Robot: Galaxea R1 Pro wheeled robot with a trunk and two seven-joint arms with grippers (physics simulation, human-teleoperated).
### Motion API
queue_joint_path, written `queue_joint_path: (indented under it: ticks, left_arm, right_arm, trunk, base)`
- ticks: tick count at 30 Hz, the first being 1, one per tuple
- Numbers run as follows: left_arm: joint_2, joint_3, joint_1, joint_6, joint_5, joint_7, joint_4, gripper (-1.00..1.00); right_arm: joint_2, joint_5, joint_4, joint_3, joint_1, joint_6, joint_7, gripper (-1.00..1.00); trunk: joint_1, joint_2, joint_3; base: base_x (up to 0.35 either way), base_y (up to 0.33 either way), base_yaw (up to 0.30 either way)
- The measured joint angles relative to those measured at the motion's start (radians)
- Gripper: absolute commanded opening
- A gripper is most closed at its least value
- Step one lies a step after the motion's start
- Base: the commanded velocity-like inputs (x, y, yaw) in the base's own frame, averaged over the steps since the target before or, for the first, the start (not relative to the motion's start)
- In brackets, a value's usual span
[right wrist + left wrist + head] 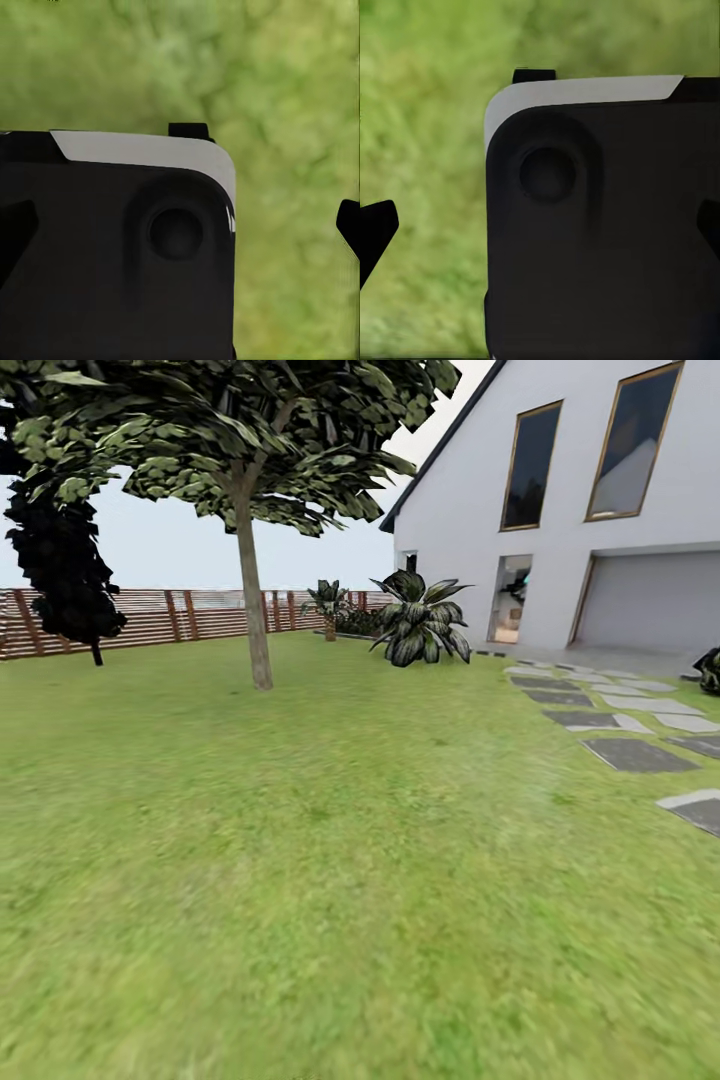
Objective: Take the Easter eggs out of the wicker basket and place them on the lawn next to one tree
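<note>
Lawn (330,860) spread wide and mottled green across the garden, blurred close to the camera. Tree (250,590) with a straight pale trunk standing upright on the grass, dark mottled leaf clumps spreading overhead. Landmark for everything below: that pale trunk.

Left of the trunk and farther back, close to the fence: a nearly black tree (62,560) on a thin dark stem. Behind the trunk: slatted brown fence (150,615) running along the garden's edge. Right of the trunk, at the far edge of the grass: a broad-leaved striped plant (420,620), with a smaller plant (328,605) between it and the trunk. Farther right still: white house (560,510) with tall dark windows, an open doorway and a grey garage door. Well right of the trunk: grey stepping stones (600,720) laid in the grass, leading toward the house.

In the left wrist view, grass beneath and a dark rounded robot body part (600,247) with a pale top edge; left gripper (540,225) fingertips set far apart at opposite edges, nothing between them but that body part. Same in the right wrist view: dark body part (112,255) over grass, right gripper (180,229) fingertips spread wide and bare.
</note>
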Motion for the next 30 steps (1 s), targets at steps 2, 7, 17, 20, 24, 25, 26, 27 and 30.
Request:
queue_joint_path:
  ticks: [2, 7, 17, 20, 24, 25, 26, 27, 30]
  left_arm:
    - [0.000, 0.000, 0.000, 0.000, 0.000, 0.000, 0.000, 1.00]
    - [-0.001, 0.000, 0.000, 0.000, 0.000, 0.000, 0.001, 1.00]
    - [0.000, 0.000, 0.000, 0.000, 0.001, -0.001, 0.001, 1.00]
    - [0.000, 0.000, 0.000, 0.000, 0.001, -0.001, 0.001, 1.00]
    - [0.001, 0.000, 0.000, 0.000, 0.001, -0.004, 0.001, 1.00]
    - [0.001, 0.000, 0.000, 0.000, 0.001, -0.004, 0.001, 1.00]
    - [0.001, 0.000, 0.000, 0.000, 0.001, -0.004, 0.001, 1.00]
    - [0.001, 0.000, 0.000, 0.000, 0.001, -0.005, 0.001, 1.00]
    - [0.001, 0.000, 0.000, 0.001, 0.001, -0.005, 0.001, 1.00]
  right_arm:
    - [0.000, 0.000, 0.000, 0.000, 0.000, 0.000, 0.000, 1.00]
    - [0.000, 0.000, 0.000, 0.000, 0.000, 0.000, 0.000, 1.00]
    - [0.000, 0.000, 0.000, 0.000, 0.000, 0.000, -0.001, 1.00]
    - [0.001, 0.000, 0.000, 0.000, 0.000, 0.000, 0.000, 1.00]
    - [0.000, 0.000, 0.000, 0.000, 0.000, 0.000, -0.001, 1.00]
    - [0.000, 0.000, 0.000, 0.000, 0.000, 0.000, -0.001, 1.00]
    - [0.000, 0.000, 0.000, 0.000, 0.000, 0.000, -0.001, 1.00]
    - [0.000, 0.000, 0.000, 0.000, 0.000, 0.000, -0.001, 1.00]
    - [0.000, 0.000, 0.000, 0.000, 0.000, 0.000, -0.001, 1.00]
  trunk:
    - [0.000, 0.000, 0.000]
    - [0.000, 0.000, 0.000]
    - [0.000, 0.000, 0.000]
    - [0.000, 0.000, 0.000]
    - [0.000, 0.000, 0.000]
    - [0.000, 0.000, 0.000]
    - [0.000, 0.000, 0.000]
    - [0.000, 0.000, 0.000]
    - [0.000, 0.000, 0.000]
  base:
    - [0.000, 0.000, 0.288]
    - [0.000, 0.000, 0.288]
    - [0.000, 0.000, 0.288]
    - [0.000, 0.000, 0.288]
    - [0.000, 0.000, 0.288]
    - [0.000, 0.000, 0.288]
    - [0.000, 0.000, 0.288]
    - [0.000, 0.000, 0.288]
    - [0.000, 0.000, 0.288]
